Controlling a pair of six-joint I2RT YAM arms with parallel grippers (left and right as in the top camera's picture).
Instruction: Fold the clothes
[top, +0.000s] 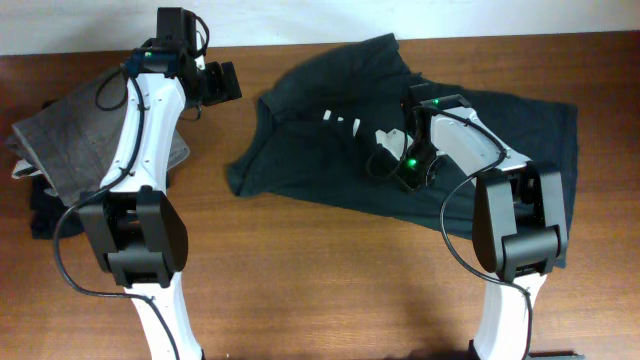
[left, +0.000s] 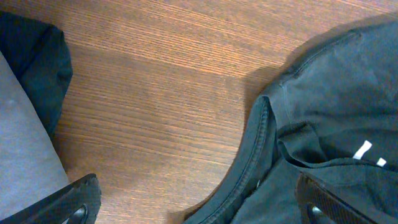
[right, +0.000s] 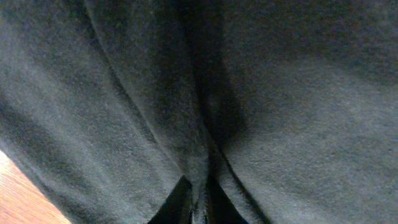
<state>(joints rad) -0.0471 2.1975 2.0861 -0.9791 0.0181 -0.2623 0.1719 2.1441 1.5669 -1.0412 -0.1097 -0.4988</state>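
The brown counter (top: 330, 300) is mostly taken up by the T-shirt (top: 300, 175), which lies spread and rumpled across the far half. It is not folded. It lies as one loose, uneven sheet with a few creases running through it, the edges wavy and none of them lined up. I'd say the folding has hardly started and nearly all of it is left: the shirt has to be laid flat, the sides brought in and the length doubled over.

To the left of the T-shirt, well apart from it, sit the folded grey trousers (top: 70, 130) on top of a black folded garment (top: 40, 215).

The right hand (right: 198, 202) is down on the middle of the T-shirt, and its fingers are closed on a raised ridge of the dark cloth. To me that looks like the first pinch before a lift or a pull.

The left hand (top: 222, 82) hangs just off the T-shirt's left edge by the neckline, jaws spread wide and holding nothing.

The white lettering (top: 345, 125) shows near the T-shirt's middle, partly lost among the wrinkles.
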